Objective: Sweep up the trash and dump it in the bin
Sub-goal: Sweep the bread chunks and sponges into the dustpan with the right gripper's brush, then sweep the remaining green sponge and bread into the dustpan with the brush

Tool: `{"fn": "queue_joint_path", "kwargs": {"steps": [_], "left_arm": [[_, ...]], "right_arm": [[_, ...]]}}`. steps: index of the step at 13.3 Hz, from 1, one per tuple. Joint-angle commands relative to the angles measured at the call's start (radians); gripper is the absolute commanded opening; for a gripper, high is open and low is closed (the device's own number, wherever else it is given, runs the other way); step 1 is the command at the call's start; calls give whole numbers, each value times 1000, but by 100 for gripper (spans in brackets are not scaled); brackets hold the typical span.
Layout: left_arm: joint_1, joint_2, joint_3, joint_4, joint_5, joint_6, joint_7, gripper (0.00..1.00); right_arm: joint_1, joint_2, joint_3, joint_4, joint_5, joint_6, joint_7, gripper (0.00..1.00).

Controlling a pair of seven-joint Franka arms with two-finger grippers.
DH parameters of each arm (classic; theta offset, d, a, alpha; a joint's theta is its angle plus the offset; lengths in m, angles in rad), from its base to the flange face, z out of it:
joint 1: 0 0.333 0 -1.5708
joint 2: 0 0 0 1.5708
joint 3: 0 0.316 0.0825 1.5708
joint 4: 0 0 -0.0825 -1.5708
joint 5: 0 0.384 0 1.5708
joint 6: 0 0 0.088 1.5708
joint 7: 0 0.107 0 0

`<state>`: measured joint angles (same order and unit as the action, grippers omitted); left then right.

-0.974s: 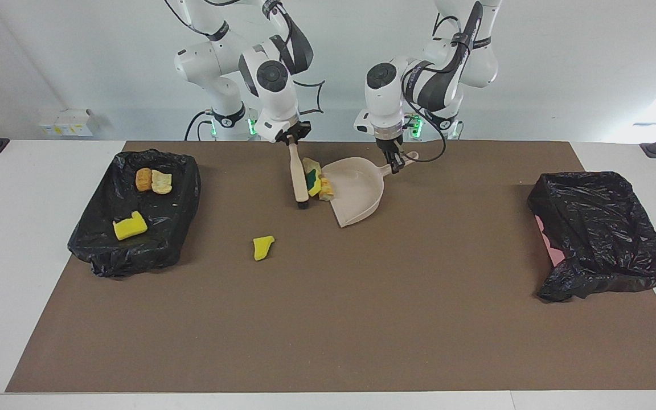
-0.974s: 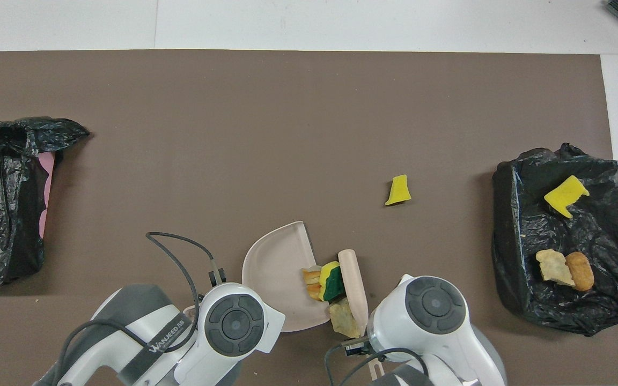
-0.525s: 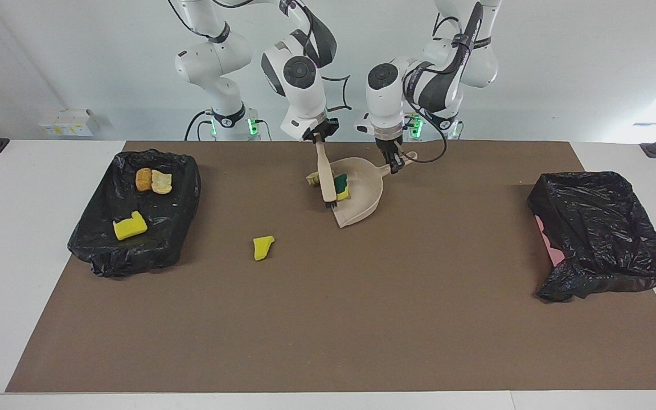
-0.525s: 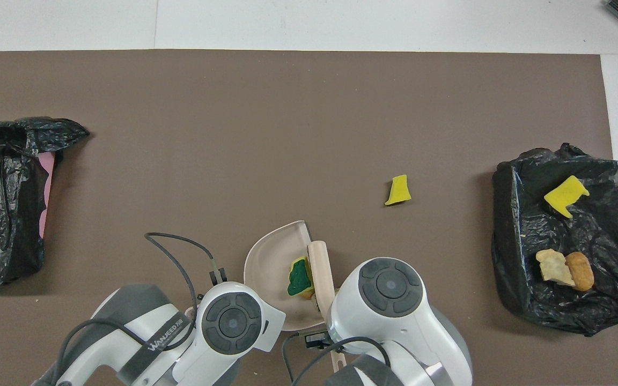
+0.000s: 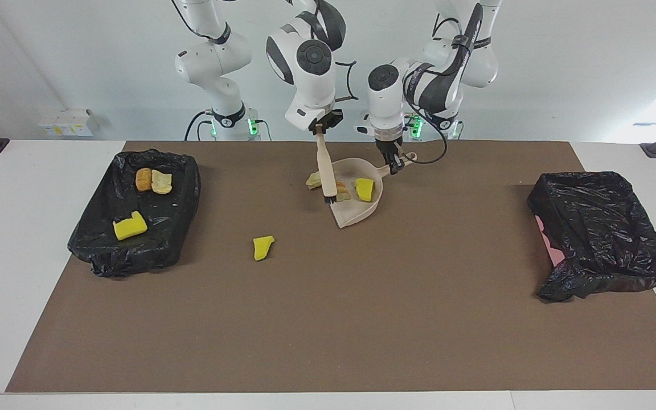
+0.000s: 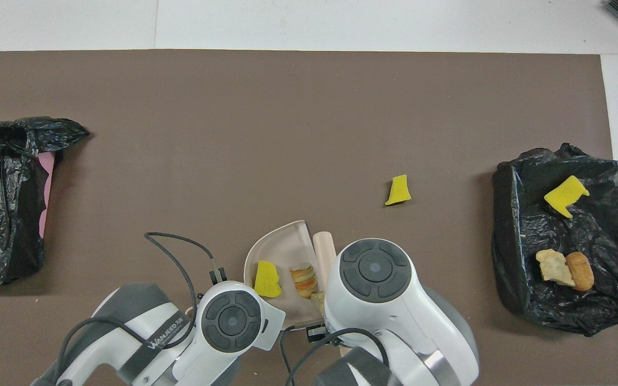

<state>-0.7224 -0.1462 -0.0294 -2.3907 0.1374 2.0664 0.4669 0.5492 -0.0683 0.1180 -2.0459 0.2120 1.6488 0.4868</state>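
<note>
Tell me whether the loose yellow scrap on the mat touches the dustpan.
Apart. In the overhead view bare brown mat plainly separates the yellow scrap from the dustpan; the facing view shows the same gap.

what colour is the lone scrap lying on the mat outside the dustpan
Yellow. The lone scrap shows best in the overhead view.

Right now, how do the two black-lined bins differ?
The bin at the right arm's end holds three scraps: a yellow sponge piece and two tan-orange chunks. The bin at the left arm's end shows no scraps. Its liner has slipped, baring a pink wall; the other bin's liner covers it fully. Both sit on the brown mat.
</note>
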Motion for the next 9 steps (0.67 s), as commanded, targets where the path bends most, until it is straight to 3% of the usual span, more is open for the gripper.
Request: {"fn": "queue_joint_path", "kwargs": {"steps": [1, 4, 6, 9], "left_arm": [[-5, -15, 9, -24, -10, 26, 2, 0], [-6, -16, 8, -24, -10, 23, 9, 0], [-8, -18, 8, -28, -10, 27, 12, 0], [-6, -18, 8, -38, -10, 70, 12, 0]], "right_arm": [[-99, 22, 8, 15, -106, -15, -66, 0], [-217, 64, 6, 18, -261, 72, -218, 0], [-303, 112, 6, 18, -273, 158, -295, 0], [-340, 201, 5, 16, -417, 284, -330, 0]]}}
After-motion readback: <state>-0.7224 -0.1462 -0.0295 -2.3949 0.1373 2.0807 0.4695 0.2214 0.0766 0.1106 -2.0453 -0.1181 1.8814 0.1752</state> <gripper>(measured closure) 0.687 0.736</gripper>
